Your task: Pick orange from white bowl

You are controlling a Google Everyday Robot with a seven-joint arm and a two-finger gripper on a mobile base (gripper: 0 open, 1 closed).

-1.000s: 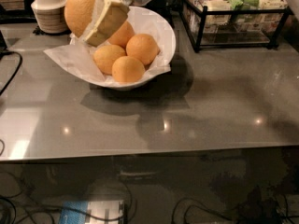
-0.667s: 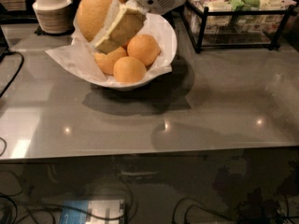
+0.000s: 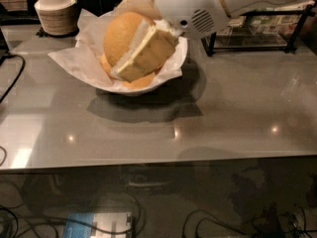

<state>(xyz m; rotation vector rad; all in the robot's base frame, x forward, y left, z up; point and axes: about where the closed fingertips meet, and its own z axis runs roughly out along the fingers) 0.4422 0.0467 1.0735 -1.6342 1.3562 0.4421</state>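
The orange (image 3: 121,36) is large, dull yellow-orange, and held up above the white bowl (image 3: 171,76). My gripper (image 3: 130,48) comes in from the upper right and is shut on the orange; one cream finger (image 3: 148,51) lies across its front. The bowl is lined with crinkled white paper (image 3: 74,58) that sticks out past its rim. Smaller orange fruits (image 3: 141,82) lie in the bowl, mostly hidden behind the orange and the finger.
Stacked beige bowls (image 3: 56,11) stand at the back left. A black wire rack (image 3: 257,33) with packets stands at the back right. The grey table (image 3: 223,113) reaches to a front edge near the bottom. A black cable (image 3: 12,83) lies at the left.
The gripper has moved the orange level across the bowl, so it now covers most of the smaller fruits.
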